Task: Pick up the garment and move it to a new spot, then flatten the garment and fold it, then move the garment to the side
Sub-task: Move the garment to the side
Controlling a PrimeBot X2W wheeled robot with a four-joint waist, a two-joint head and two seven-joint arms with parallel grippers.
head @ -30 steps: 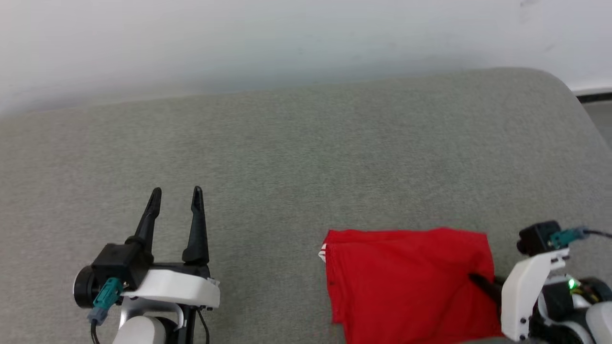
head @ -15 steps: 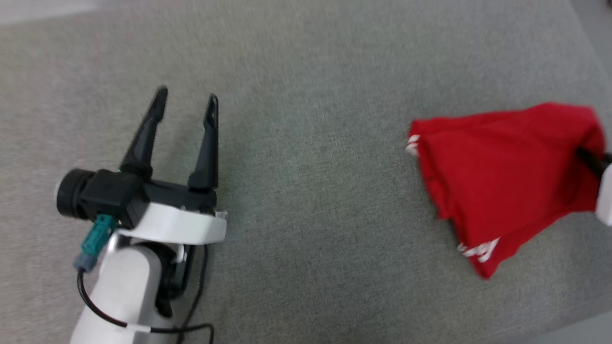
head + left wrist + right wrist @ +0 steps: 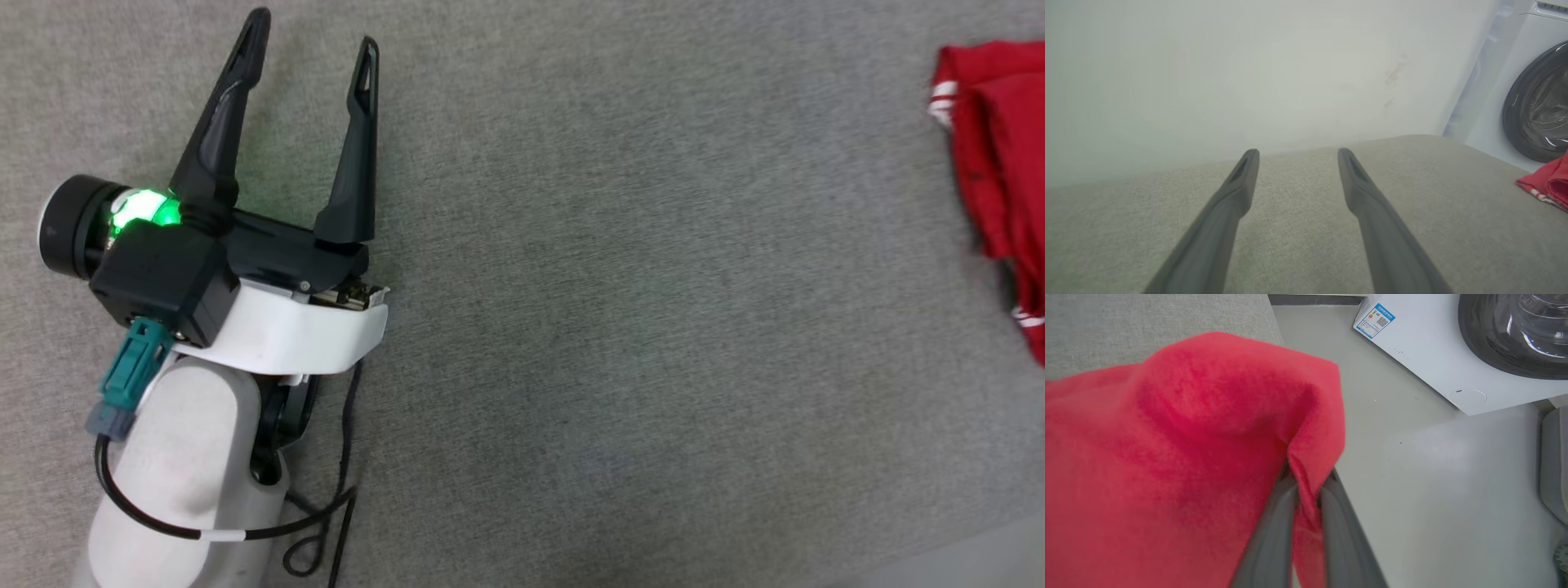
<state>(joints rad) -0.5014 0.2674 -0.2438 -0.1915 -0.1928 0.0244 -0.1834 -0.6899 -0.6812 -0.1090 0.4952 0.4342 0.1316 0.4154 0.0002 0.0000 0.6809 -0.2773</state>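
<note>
- A broad stretch of bare grey tabletop (image 3: 612, 327) is lying to the right of the left claw (image 3: 314, 28). It is running all the way across to the garment (image 3: 1000, 147).
- Ahead of the left claw's fingertips, the tabletop is ending at a far edge against a pale wall (image 3: 1249, 73). Off to that claw's right, the edge is curving round towards a washing machine (image 3: 1535, 102).
- In the head view, a strip of pale floor (image 3: 980, 563) is showing at the lower right corner, past the tabletop's near edge.
- The right claw (image 3: 1310, 475) is hanging close to the tabletop's corner, with open floor to its right and the washing machine beyond.
- The left claw is standing released over the tabletop, its two fingers spread wide with nothing between them.
- The right claw is clenching a fold of the garment, with the red cloth pinched between its fingers and bunching up over their tips.
- The garment is draping to the left of the right claw, over the tabletop and well apart from the left claw. Its white-striped trim is showing on the side facing the left claw.
</note>
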